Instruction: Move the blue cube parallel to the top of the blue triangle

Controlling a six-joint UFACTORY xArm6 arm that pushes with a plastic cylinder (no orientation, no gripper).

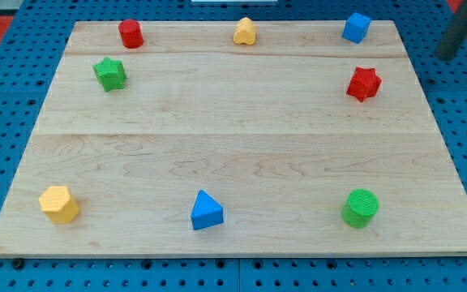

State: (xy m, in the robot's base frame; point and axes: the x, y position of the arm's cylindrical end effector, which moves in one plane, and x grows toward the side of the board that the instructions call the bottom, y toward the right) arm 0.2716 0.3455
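Note:
The blue cube [356, 27] sits at the top right of the wooden board [233, 138], near its top edge. The blue triangle [207, 211] sits near the bottom edge, a little left of centre. The dark rod comes in from the view's top right corner, blurred. My tip [445, 53] is off the board, past its right edge, to the right of the blue cube and slightly lower. It touches no block.
A red cylinder [130, 34] and a yellow block [245, 32] stand along the top edge. A green star [110, 74] is at upper left and a red star [363, 83] below the blue cube. A yellow hexagon [59, 203] is at bottom left, a green cylinder [361, 208] at bottom right.

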